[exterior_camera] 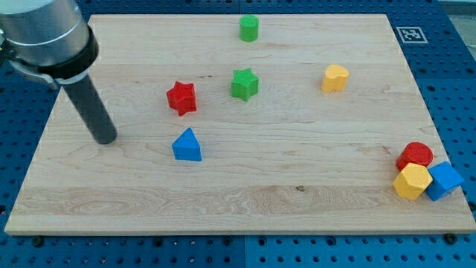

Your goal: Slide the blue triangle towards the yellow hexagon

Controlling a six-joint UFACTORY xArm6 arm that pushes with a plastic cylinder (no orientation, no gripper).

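Observation:
The blue triangle (187,145) lies left of the board's middle. The yellow hexagon (411,181) sits at the board's lower right corner, touching a red cylinder (415,155) above it and a blue cube (445,180) to its right. My tip (106,138) rests on the board to the left of the blue triangle, about a hundred pixels away and slightly higher. The rod slants up to the view's top left corner.
A red star (181,97) lies just above the blue triangle. A green star (244,83) is at upper centre, a green cylinder (249,28) near the top edge, and a yellow heart-like block (335,77) at upper right. The wooden board (238,201) lies on a blue pegboard.

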